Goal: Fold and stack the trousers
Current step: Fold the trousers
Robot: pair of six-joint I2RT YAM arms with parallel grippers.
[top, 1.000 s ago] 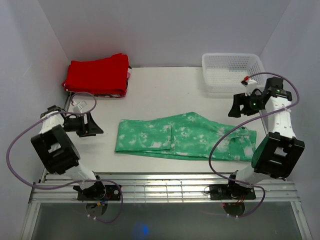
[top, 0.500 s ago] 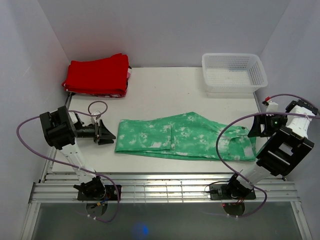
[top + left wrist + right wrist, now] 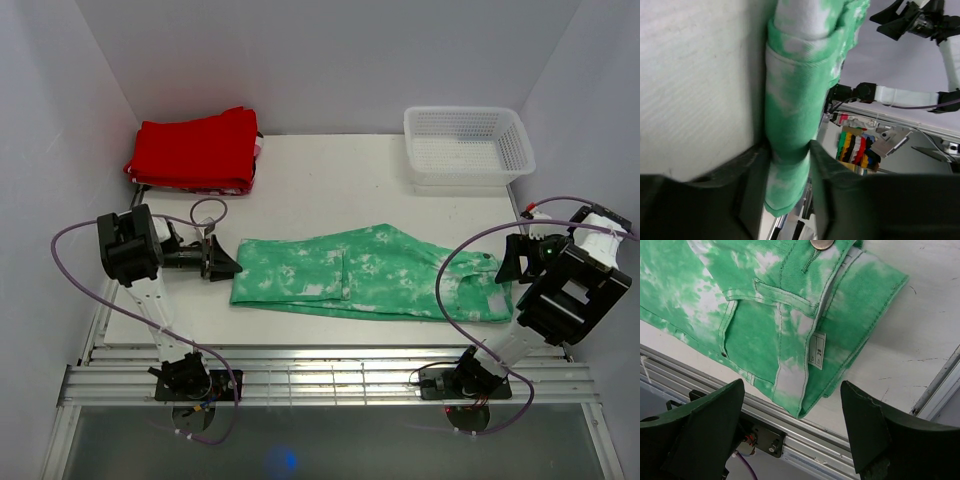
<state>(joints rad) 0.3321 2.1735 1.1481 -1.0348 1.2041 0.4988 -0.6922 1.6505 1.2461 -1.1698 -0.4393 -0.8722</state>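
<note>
The green tie-dye trousers (image 3: pixel 370 272) lie folded lengthwise across the table, leg ends to the left and waist to the right. My left gripper (image 3: pixel 228 266) is at the leg ends. In the left wrist view (image 3: pixel 788 150) its two fingers press on either side of the bunched green fabric (image 3: pixel 795 100). My right gripper (image 3: pixel 510 262) is open and empty just over the waist corner. In the right wrist view (image 3: pixel 792 385) the waistband, a size label and a metal button (image 3: pixel 765 325) show between the spread fingers.
A folded red garment (image 3: pixel 195 150) lies at the back left. A white mesh basket (image 3: pixel 467 145) stands at the back right. The metal rail (image 3: pixel 320 370) of the table's front edge runs close below the trousers, and also shows in the right wrist view (image 3: pixel 805 440).
The left gripper has moved right to the leg ends and closed round the fabric. The right gripper has come down from near the basket to the waist end.
</note>
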